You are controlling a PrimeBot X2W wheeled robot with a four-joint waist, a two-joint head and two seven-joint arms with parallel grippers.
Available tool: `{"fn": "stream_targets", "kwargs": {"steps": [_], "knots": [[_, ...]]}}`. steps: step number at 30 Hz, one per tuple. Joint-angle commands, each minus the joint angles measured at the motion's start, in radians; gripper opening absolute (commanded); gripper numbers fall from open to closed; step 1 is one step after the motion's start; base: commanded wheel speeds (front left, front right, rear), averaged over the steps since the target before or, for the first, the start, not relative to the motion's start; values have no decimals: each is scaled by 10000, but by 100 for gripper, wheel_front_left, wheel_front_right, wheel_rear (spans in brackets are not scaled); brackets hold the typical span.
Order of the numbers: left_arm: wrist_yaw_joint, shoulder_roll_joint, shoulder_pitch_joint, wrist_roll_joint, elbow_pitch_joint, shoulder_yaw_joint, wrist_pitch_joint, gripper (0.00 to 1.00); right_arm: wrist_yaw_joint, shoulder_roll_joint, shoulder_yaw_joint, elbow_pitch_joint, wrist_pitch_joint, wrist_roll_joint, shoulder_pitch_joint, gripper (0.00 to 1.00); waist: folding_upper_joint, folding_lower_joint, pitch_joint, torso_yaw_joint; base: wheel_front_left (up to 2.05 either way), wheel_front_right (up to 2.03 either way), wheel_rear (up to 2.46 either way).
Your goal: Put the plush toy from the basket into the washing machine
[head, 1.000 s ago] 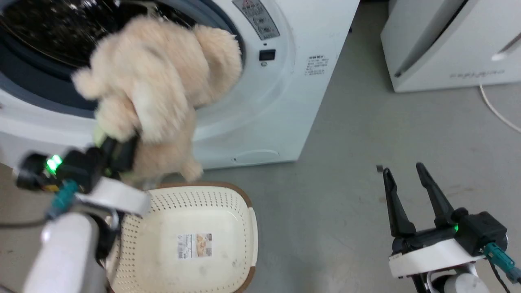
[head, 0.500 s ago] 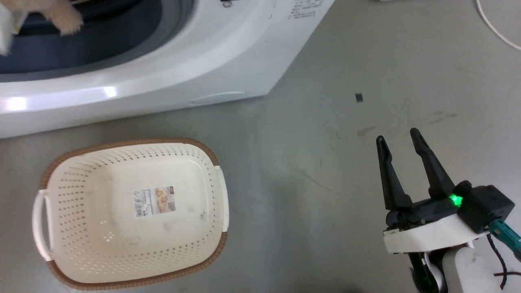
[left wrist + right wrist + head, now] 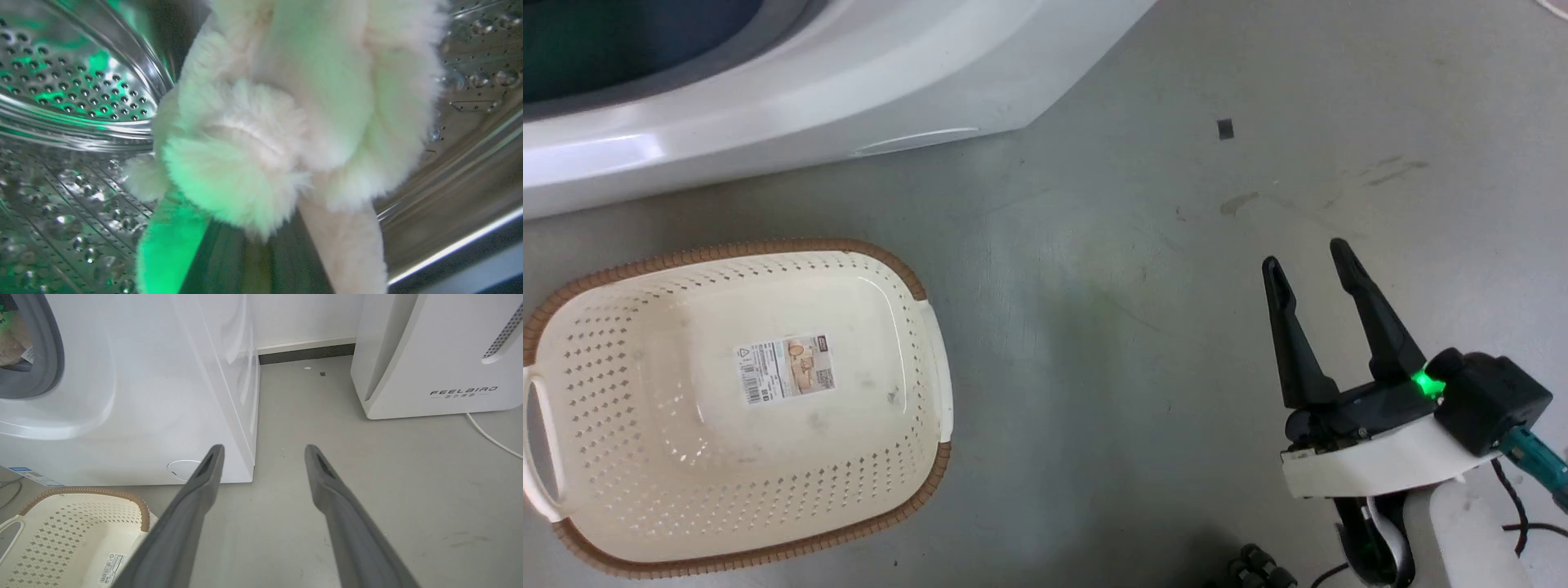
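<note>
The plush toy [image 3: 286, 122] sits inside the washing machine's [image 3: 143, 396] steel drum [image 3: 73, 73], ready for release, fur hiding whether the left gripper [image 3: 241, 249] grips it, while the spare right gripper [image 3: 1304, 256] idles wide near the basket [image 3: 915, 286].

The right gripper [image 3: 264, 448] points toward the washing machine's [image 3: 143, 396] lower front corner, its fingers spread wide. The basket [image 3: 61, 522] sits just before the machine's base. The plush toy [image 3: 10, 345] shows inside the machine's porthole. A white slanted appliance [image 3: 429, 355] stands apart, beside the machine.
</note>
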Motion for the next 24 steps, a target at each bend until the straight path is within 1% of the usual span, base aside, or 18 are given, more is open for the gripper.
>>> {"fn": "stream_targets", "kwargs": {"steps": [1, 4, 5, 6, 7, 10, 13, 15, 17, 18, 19, 24], "knots": [[-30, -74, -128, -64, 82, -7, 19, 0, -9, 3, 12, -67, -46, 76, -206, 100, 0, -2, 90, -4, 0, 0, 0], [-30, -439, -269, -550, 636, -314, 152, 0, -9, 3, 26, -82, -46, 87, -296, 100, 0, -2, 222, -9, 0, 0, 0], [-30, -563, -311, -834, 759, -391, 237, 0, -9, 3, 31, -81, -46, 86, -314, 100, 0, -2, 262, -14, 0, 0, 0], [-30, -712, -426, -1404, 969, -603, 647, 0, -9, 3, 70, -94, -46, 64, -344, 100, 0, -2, 363, -25, 0, 0, 0], [-30, -712, -426, -1404, 969, -603, 647, 0, -9, 3, 70, -94, -46, 64, -344, 100, 0, -2, 363, -25, 0, 0, 0], [-30, -721, -599, -2096, 934, -1235, 1466, 0, -9, 3, 98, -186, -46, 78, -337, 100, 0, -2, 484, -12, 0, 0, 0], [-30, -505, -729, -2686, 813, -1789, 1968, 0, -9, 3, 151, -190, -46, 101, -300, 100, 0, -2, 555, 6, 0, 0, 0], [-30, -356, -792, -2941, 744, -2104, 2047, 0, -9, 3, 194, -179, -46, 100, -318, 100, 0, -2, 583, 20, 0, 0, 0], [-30, -268, -850, -3179, 777, -2242, 1873, 0, -9, 3, 227, -157, -46, 96, -364, 100, 0, -2, 573, 34, 0, 0, 0], [-30, -244, -860, -3207, 833, -2301, 1668, 15, -9, 3, 225, -140, -46, 98, -387, 100, 0, -2, 530, 48, 0, 0, 0], [-30, -233, -840, -3206, 915, -2375, 1464, 100, -9, 3, 214, -122, -46, 95, -407, 100, 0, -2, 471, 64, 0, 0, 0], [-30, -380, -361, -3412, 1241, -2775, 641, 100, -9, 3, 50, 15, -46, 9, -432, 100, 0, -2, -106, 204, 0, 0, 0]]}}
